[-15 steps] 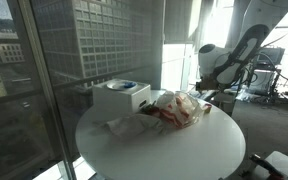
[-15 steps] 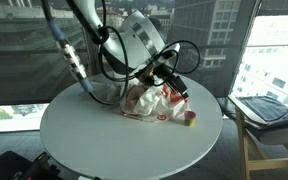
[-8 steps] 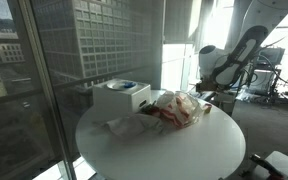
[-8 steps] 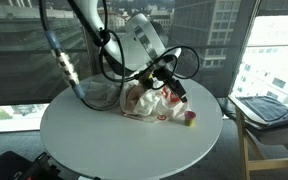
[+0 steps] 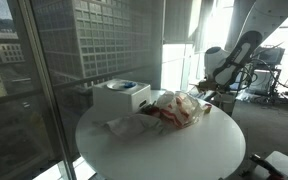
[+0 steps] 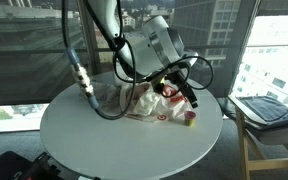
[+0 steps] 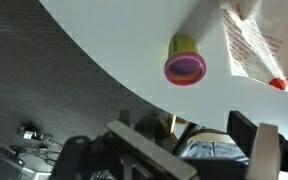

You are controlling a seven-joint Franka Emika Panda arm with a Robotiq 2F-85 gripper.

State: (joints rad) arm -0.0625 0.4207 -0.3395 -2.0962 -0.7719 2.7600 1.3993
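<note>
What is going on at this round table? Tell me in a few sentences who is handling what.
A robot arm's tool hangs just above a round white table, jaws apart and holding nothing. Nearest to it is a small yellow and pink cup, close to the table's edge. A crumpled plastic bag with red print lies beside the cup, and a white box stands beyond the bag.

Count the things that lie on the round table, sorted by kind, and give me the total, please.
White box: 1
Crumpled white bag with red print: 1 (a heap, possibly more than one piece)
Small yellow-green cup with a pink rim: 1
Total: 3
</note>
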